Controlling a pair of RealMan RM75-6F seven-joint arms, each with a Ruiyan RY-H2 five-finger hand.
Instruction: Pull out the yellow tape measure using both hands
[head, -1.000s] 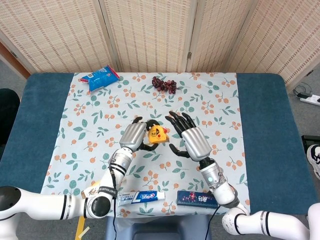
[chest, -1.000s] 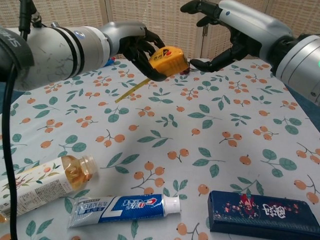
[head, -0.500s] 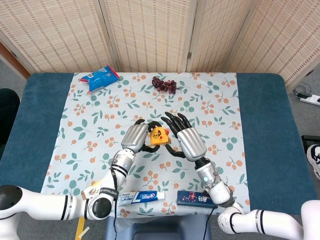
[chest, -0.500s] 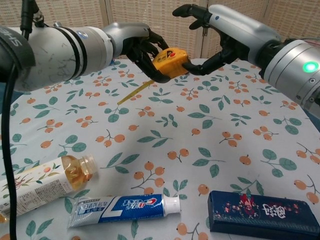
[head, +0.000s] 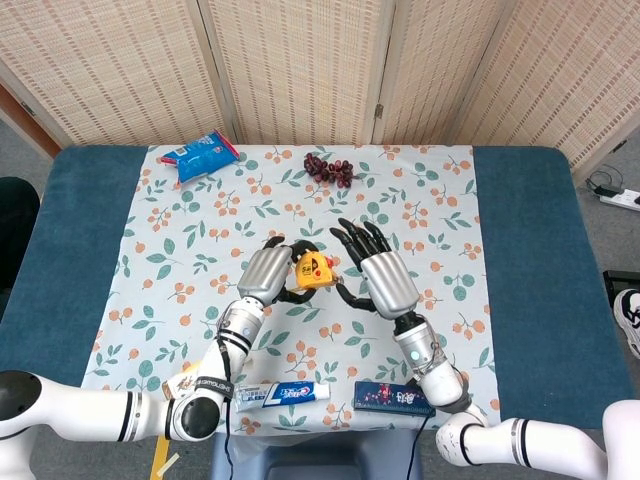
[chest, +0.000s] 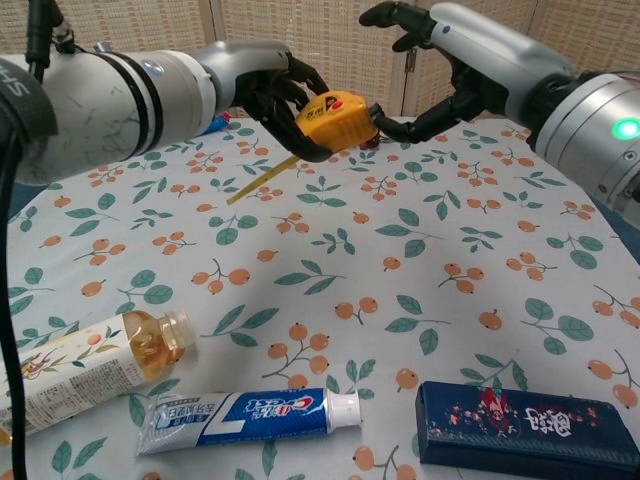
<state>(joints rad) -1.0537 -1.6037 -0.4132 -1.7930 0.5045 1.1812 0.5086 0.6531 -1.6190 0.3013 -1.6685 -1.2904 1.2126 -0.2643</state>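
Note:
The yellow tape measure (chest: 337, 119) is held above the flowered tablecloth in my left hand (chest: 268, 88), whose fingers wrap its left side. A short length of yellow tape (chest: 262, 180) hangs out of it down to the left. My right hand (chest: 462, 52) is just to its right with the fingers spread high. Its thumb tip reaches the right end of the case, and nothing is held in that hand. From the head view, the tape measure (head: 316, 270) lies between the left hand (head: 267, 273) and the right hand (head: 386, 278).
Near the front edge lie a tea bottle (chest: 85, 368), a toothpaste tube (chest: 245, 415) and a dark blue box (chest: 525, 425). Grapes (head: 328, 168) and a blue snack bag (head: 205, 154) sit at the far side. A woven screen stands behind the table.
My right hand moved in until its thumb met the case, then eased back slightly right. The left hand kept its hold and barely shifted.

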